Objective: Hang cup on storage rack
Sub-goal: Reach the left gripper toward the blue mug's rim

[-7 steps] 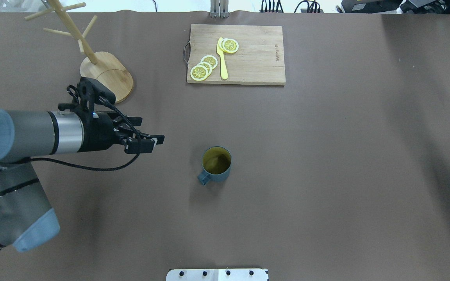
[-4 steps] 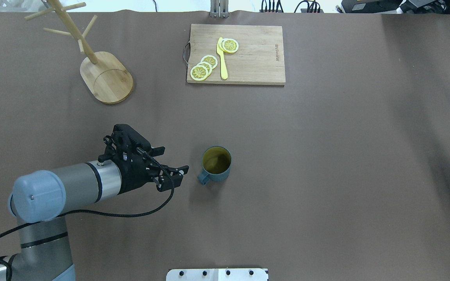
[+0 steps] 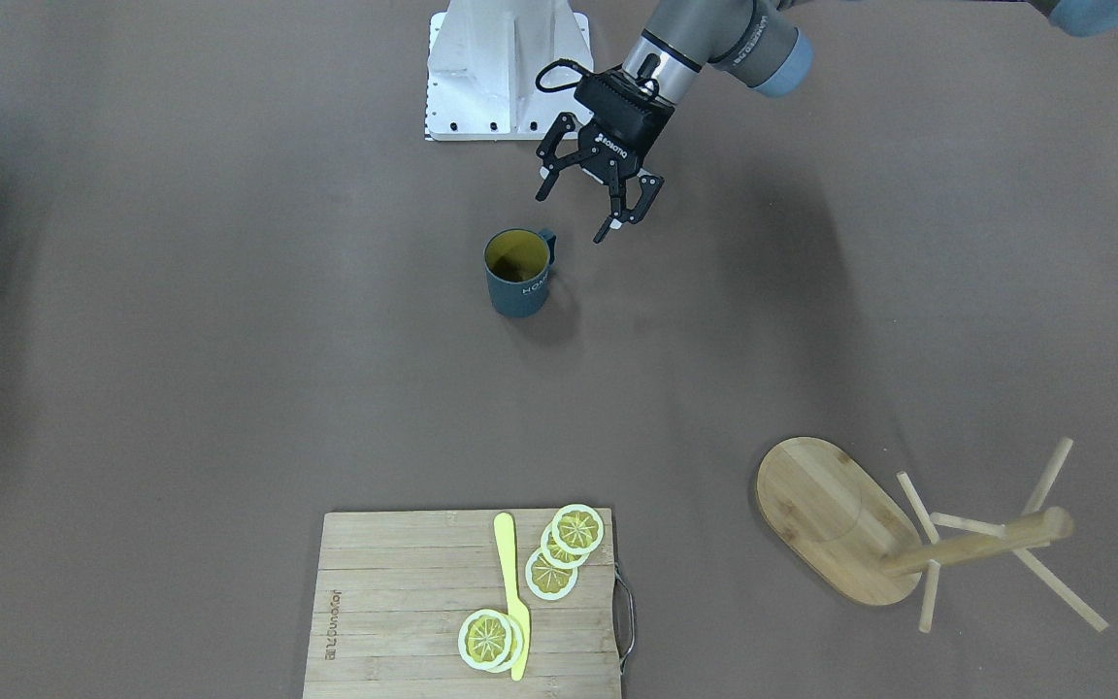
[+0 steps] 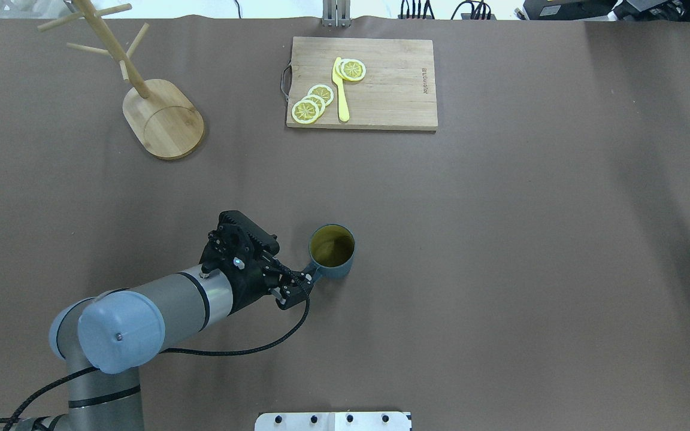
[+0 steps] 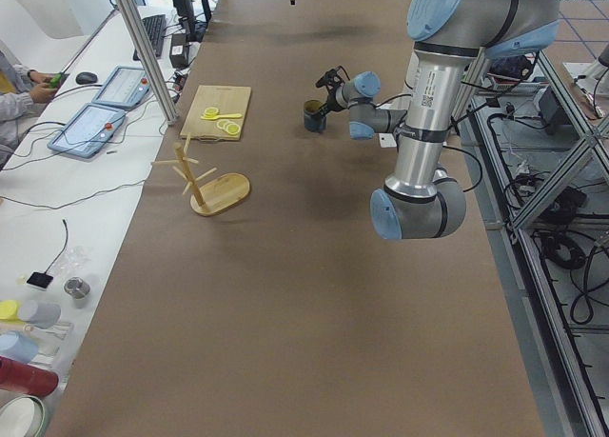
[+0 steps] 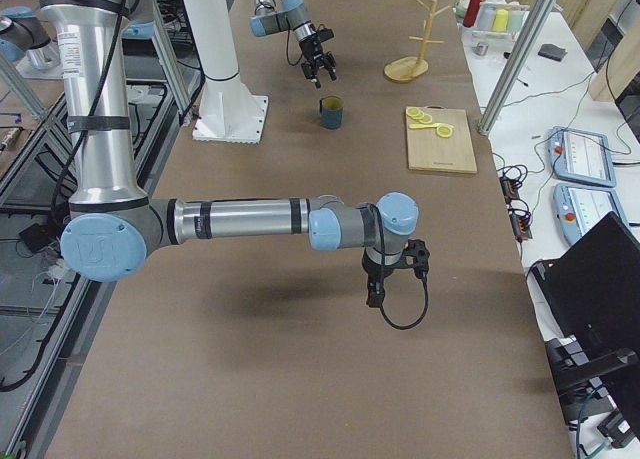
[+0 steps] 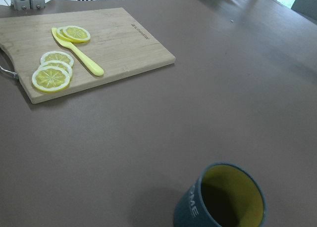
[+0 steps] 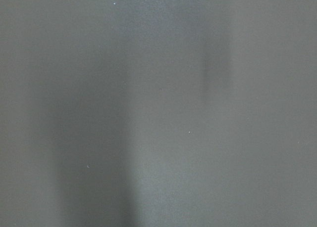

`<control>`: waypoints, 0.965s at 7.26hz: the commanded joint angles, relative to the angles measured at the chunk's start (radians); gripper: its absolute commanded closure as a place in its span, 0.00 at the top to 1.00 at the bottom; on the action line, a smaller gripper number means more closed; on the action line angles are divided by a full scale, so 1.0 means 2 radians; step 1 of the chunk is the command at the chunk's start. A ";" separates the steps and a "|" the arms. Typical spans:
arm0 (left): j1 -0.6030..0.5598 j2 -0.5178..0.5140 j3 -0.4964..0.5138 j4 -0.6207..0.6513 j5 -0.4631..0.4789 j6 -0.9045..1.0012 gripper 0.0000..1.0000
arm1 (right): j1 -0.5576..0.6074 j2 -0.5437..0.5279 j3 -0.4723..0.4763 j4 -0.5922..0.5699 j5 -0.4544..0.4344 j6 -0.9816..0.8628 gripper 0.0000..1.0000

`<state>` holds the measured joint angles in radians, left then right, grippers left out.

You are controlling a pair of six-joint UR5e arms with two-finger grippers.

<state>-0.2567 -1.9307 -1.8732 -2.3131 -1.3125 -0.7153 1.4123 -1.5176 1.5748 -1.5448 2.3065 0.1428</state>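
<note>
The dark teal cup (image 4: 332,251) with a yellow inside stands upright mid-table, its handle (image 4: 312,274) pointing at the robot's left side. It also shows in the front view (image 3: 518,272) and at the bottom of the left wrist view (image 7: 223,200). My left gripper (image 4: 296,291) is open and empty, just beside the handle and apart from it, as the front view (image 3: 570,217) shows. The bamboo storage rack (image 4: 163,117) stands at the far left with bare pegs. My right gripper (image 6: 375,291) shows in the exterior right view and small at the top of the left view, and it is open.
A wooden cutting board (image 4: 381,90) with lemon slices (image 4: 312,103) and a yellow knife (image 4: 341,90) lies at the table's far middle. A white mounting plate (image 4: 333,421) sits at the near edge. The right wrist view shows only brown table.
My left arm swung from beside the rack's base toward the near side and right, bringing the open gripper up to the cup's handle. The right gripper left the overhead view's right edge.
</note>
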 commanded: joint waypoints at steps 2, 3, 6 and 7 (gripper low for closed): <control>0.009 -0.017 0.025 0.007 0.020 0.007 0.92 | 0.006 0.002 -0.010 0.001 0.000 -0.016 1.00; 0.016 -0.020 0.028 0.007 0.022 0.008 0.91 | 0.006 0.002 -0.011 0.001 -0.001 -0.016 1.00; 0.016 -0.023 0.044 0.006 0.022 0.011 0.85 | 0.006 0.002 -0.024 0.002 -0.001 -0.016 1.00; 0.016 -0.028 0.047 0.006 0.022 0.013 0.85 | 0.006 0.003 -0.024 0.002 0.000 -0.016 1.00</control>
<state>-0.2244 -1.9783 -1.7913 -2.3004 -1.2688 -0.6945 1.4244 -1.5140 1.5326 -1.5410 2.3046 0.1105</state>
